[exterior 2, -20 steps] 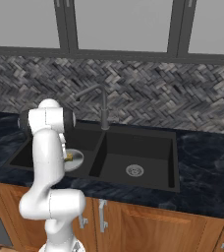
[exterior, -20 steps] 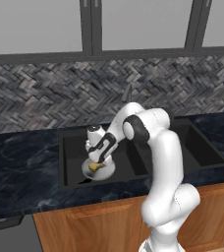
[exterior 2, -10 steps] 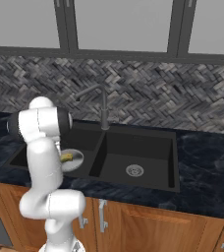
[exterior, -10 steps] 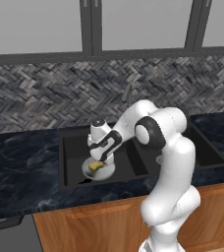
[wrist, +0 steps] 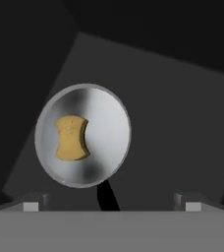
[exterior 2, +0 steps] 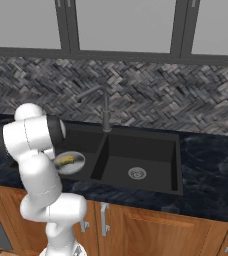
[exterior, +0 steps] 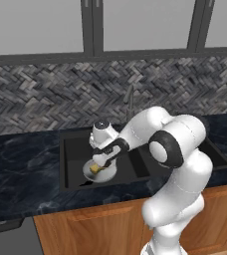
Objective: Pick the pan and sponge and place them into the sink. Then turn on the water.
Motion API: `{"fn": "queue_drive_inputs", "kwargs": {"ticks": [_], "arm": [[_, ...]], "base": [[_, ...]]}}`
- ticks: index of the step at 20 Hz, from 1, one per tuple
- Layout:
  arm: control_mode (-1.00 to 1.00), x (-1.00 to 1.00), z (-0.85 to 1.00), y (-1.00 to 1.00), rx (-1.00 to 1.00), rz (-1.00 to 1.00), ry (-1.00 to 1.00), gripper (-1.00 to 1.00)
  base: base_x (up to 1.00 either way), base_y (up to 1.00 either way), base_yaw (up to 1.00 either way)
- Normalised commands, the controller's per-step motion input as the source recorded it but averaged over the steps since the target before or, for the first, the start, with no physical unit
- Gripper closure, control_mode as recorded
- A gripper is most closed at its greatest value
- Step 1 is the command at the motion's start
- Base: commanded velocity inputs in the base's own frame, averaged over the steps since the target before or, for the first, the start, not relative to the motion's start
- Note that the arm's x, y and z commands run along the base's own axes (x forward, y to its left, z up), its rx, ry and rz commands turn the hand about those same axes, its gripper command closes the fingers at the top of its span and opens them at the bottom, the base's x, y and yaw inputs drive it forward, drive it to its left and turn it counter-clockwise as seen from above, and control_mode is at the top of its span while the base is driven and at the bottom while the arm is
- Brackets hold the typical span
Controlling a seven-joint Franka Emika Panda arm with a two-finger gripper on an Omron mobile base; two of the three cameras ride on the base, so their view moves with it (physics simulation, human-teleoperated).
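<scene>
The grey pan lies on the floor of the sink's left basin, and the yellow sponge rests inside it, left of centre. My gripper hangs open just above the pan, with nothing between its fingertips. From the left base, the gripper is right over the pan and the sponge. From the right base, the pan and the sponge show beside my arm. No water is in view at the faucet.
The sink's right basin has a round silver drain. The grey faucet stands behind the divider between the basins. Dark marble counter surrounds the sink, with a herringbone backsplash behind it. A short dark handle sticks out of the pan toward my hand.
My arm's elbow has swung to the right and the hand has lifted slightly over the pan. The pan and the sponge have stayed put, and the gripper has stayed open.
</scene>
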Motion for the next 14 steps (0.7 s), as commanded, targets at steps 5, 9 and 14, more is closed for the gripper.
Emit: {"fn": "queue_drive_inputs", "kwargs": {"ticks": [5, 9, 14], "arm": [[-1.00, -0.41, 0.43, 0.11, -0.01, 0.00, -0.15, -1.00], [-1.00, -0.38, 0.36, 0.01, -0.04, 0.01, -0.18, -1.00], [-1.00, -0.34, 0.39, -0.05, -0.06, 0.04, -0.17, -1.00]], "base": [[0.00, 0.00, 0.00], [0.00, 0.00, 0.00], [0.00, 0.00, 0.00]]}}
